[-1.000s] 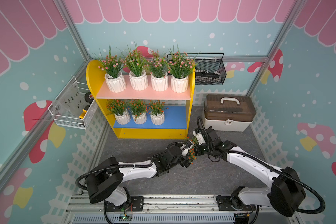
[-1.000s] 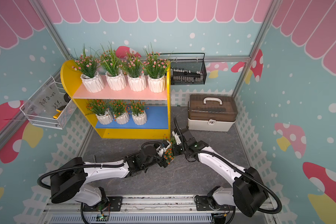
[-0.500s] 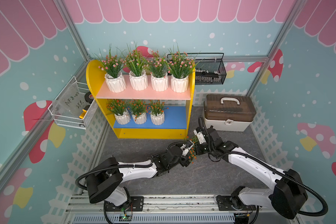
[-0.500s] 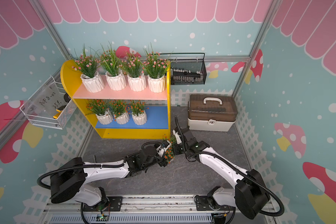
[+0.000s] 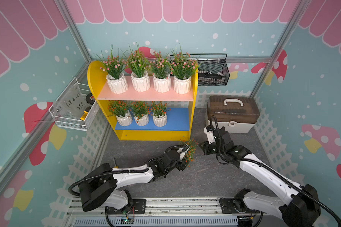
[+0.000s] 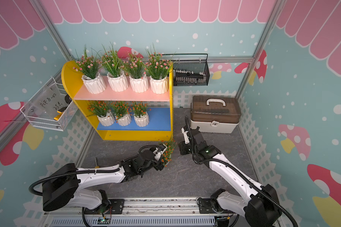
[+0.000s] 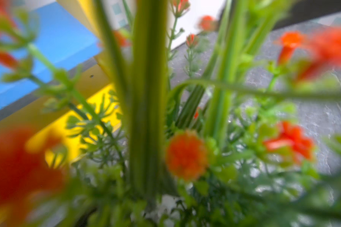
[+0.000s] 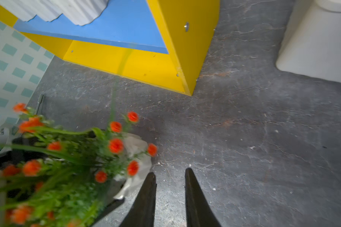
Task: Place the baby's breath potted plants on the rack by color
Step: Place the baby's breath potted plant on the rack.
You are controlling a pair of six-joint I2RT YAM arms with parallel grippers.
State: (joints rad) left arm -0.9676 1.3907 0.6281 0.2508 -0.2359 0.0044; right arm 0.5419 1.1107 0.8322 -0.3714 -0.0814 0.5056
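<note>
Fingers [image 8: 146, 198] of the right gripper [image 8: 170, 172] are seen slightly spread and empty, drawn back from the orange-red plant [image 5: 190, 151] touched a second ago. Bare floor [image 8: 244, 137] is left before the rack [image 5: 192, 118] corner. The plant is pinched, tilted, by the left gripper [image 5: 183, 164], near the right fingertips.

Yellow rack [image 5: 93, 78] with pink board [image 5: 146, 96] and blue board [image 5: 177, 119]; white faceted pots [image 5: 140, 84]; pink, orange-red blossoms [image 5: 114, 63].

Blue board [image 5: 178, 119] right end free beside pots [image 5: 159, 120].
</note>
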